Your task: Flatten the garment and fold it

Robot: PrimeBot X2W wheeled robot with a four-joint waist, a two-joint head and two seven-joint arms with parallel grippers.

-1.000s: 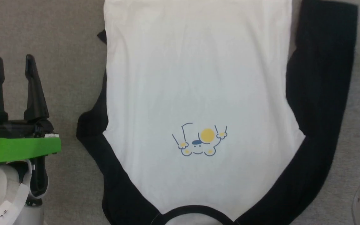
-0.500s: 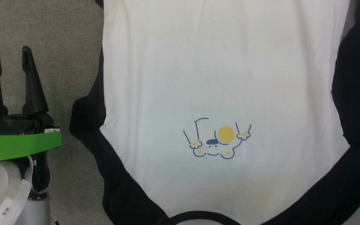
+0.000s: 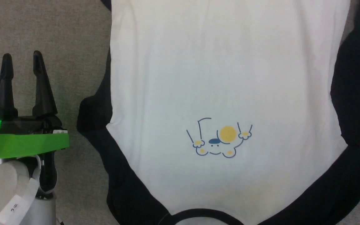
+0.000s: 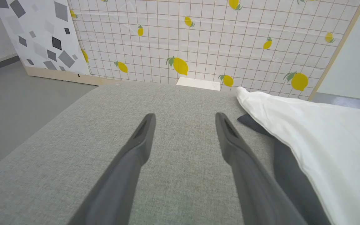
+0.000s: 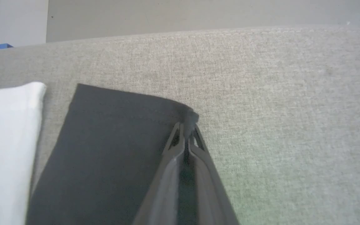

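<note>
- Grey fabric surface [image 3: 58,28] carries the garment [image 3: 223,78], spread flat, print up;
- left gripper [image 3: 22,59] beside it, fingers spread, empty;
- right gripper [image 5: 186,125] pinches the black sleeve [image 5: 111,140] at its cuff corner.

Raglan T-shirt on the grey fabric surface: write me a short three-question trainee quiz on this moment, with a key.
1. True or false: the right hand is shut on a corner of a black sleeve of the soft white-bodied raglan T-shirt.
2. Pick one: the left hand is A) shut on the white hem; B) open beside the shirt, above the grey woven fabric surface; C) pinching the neckband.
3. Fill in: in the head view, the small yellow-and-blue print sits just above the black ____ at the bottom edge.
Key: 1 true; 2 B; 3 neckband.
</note>
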